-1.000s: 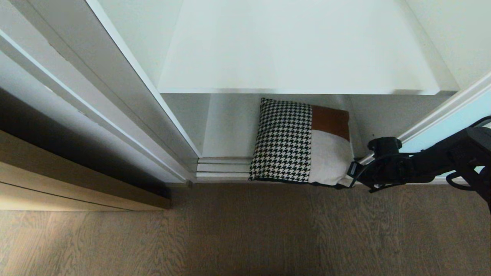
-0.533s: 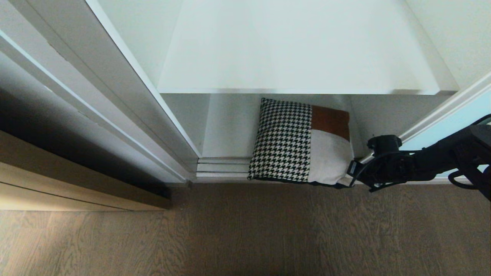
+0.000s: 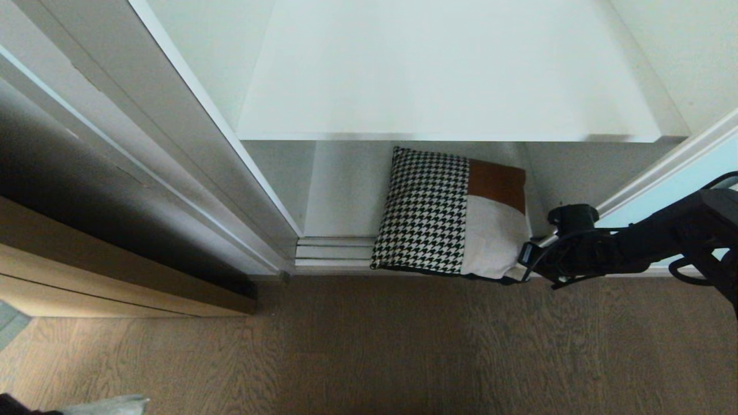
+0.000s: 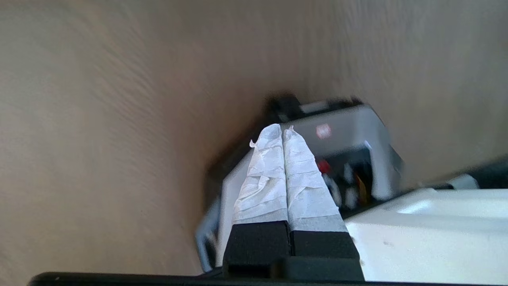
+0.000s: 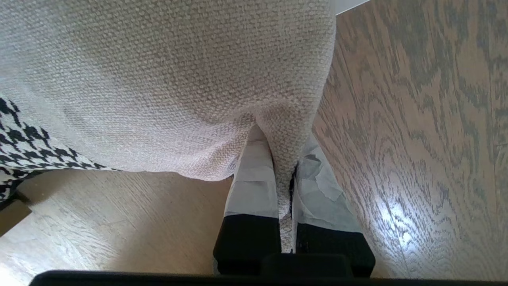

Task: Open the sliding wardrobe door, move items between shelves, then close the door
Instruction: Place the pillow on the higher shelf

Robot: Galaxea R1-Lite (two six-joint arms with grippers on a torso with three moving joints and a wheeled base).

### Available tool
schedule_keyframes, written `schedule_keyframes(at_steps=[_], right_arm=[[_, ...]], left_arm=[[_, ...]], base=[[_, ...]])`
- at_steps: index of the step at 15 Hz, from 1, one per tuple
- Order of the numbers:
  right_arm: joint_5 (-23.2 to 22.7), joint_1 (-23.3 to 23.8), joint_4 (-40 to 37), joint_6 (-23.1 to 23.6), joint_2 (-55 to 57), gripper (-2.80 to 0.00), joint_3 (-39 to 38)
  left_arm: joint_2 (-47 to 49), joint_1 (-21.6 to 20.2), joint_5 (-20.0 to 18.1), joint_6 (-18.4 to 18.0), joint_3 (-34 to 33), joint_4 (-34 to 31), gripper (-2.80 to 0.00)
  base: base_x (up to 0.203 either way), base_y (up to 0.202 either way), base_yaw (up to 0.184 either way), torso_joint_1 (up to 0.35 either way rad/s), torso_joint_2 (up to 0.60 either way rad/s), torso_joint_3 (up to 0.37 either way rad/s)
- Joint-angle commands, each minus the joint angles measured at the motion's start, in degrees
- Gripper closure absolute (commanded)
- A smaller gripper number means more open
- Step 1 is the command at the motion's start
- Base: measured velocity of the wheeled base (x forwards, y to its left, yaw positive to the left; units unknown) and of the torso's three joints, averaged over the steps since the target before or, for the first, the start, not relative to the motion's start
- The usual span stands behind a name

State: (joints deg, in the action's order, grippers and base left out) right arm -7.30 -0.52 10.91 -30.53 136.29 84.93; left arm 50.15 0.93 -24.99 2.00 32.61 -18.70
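While the head view is looking down into the open wardrobe, the patchwork cushion [image 3: 451,214] is lying flat on the lowest shelf [image 3: 340,196], under the bare white shelf above [image 3: 438,75]. The right claw [image 3: 522,266] is pinching its cream corner, probably to lift it to another shelf; the aqua sliding door [image 3: 680,184] is standing aside at right. From the left wrist, the left claw [image 4: 282,131] is clenched on nothing (over wood floor). From the right wrist, taped fingers [image 5: 254,178] are gripping a cream fabric fold.

Brown wood-grain floor [image 3: 403,346] runs before a tan wood-grain door [image 3: 86,271] at the left.
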Motion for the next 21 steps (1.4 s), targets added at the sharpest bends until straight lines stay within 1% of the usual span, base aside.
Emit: schedule_keyframes(at_steps=[1, 2, 3, 4, 8, 9, 11, 13, 14, 16, 17, 18, 21], right_arm=[[-0.08, 0.0, 0.16, 0.09, 0.74, 0.0, 0.24], [-0.17, 0.0, 0.16, 0.12, 0.73, 0.0, 0.24], [-0.17, 0.0, 0.16, 0.12, 0.4, 0.0, 0.17], [-0.17, -0.09, 0.16, 0.29, 0.25, 0.0, 0.06], [-0.26, -0.27, 0.08, 0.38, -0.16, 0.0, -0.29], [-0.26, -0.27, -0.06, 0.38, -0.05, 0.0, -0.06], [-0.26, -0.27, -0.05, 0.38, 0.21, 0.0, 0.24], [-0.34, -0.18, 0.08, 0.3, 0.38, 0.0, 0.33], [-0.43, -0.18, 0.16, 0.21, 0.38, 0.0, 0.33], [-0.64, -0.18, 0.13, 0.21, 0.46, 0.0, 0.48], [-1.21, -0.18, -0.34, 0.13, 0.39, 0.0, 0.66], [-2.05, -0.18, -0.52, -0.06, 0.68, 0.0, 0.7], [-2.28, -0.43, -1.21, -0.23, 0.08, 0.0, 0.77]], left_arm=[[17.43, 2.06, -1.58, 0.54, -0.29, 6.0, 0.0], [21.33, 4.73, -1.8, 1.37, -0.75, 10.62, 0.0], [24.04, 8.77, -1.09, 2.29, -1.28, 14.3, 0.0], [26.98, 13.43, 0.7, 3.31, -1.95, 18.17, 0.0], [40.29, 27.28, 11.06, 8.3, -5.28, 38.26, 0.0], [43.16, 29.04, 13.01, 8.84, -6.15, 41.66, 0.0], [50.83, 30.3, 15.37, 9.24, -6.97, 49.6, 0.0], [59.11, 30.69, 17.8, 9.48, -6.6, 59.85, 0.0], [63.11, 30.78, 19.11, 9.57, -5.86, 64.56, 0.0], [70.95, 30.52, 21.2, 9.73, -2.12, 70.98, 0.0], [72.85, 29.81, 21.81, 9.84, 1.64, 72.13, 0.0], [73.93, 28.8, 22.08, 10.21, 5.09, 71.79, 0.0], [75.77, 25.42, 22.23, 14.12, 15.66, 64.99, 0.0]], base=[[0.0, 0.0, 0.0, 0.0, 0.0, 0.0], [0.0, 0.0, 0.0, 0.0, 0.0, 0.0], [0.0, 0.0, 0.0, 0.0, 0.0, 0.0], [0.0, 0.0, 0.0, 0.0, 0.0, 0.0], [0.0, 0.0, 0.0, 0.0, 0.0, 0.0], [0.0, 0.0, 0.0, 0.0, 0.0, 0.0], [0.0, 0.0, 0.0, 0.0, 0.0, 0.0], [0.0, 0.0, 0.0, 0.0, 0.0, 0.0], [0.0, 0.0, 0.0, 0.0, 0.0, 0.0], [0.0, 0.0, 0.0, 0.0, 0.0, 0.0], [0.0, 0.0, 0.0, 0.0, 0.0, 0.0], [0.0, 0.0, 0.0, 0.0, 0.0, 0.0], [0.0, 0.0, 0.0, 0.0, 0.0, 0.0]])
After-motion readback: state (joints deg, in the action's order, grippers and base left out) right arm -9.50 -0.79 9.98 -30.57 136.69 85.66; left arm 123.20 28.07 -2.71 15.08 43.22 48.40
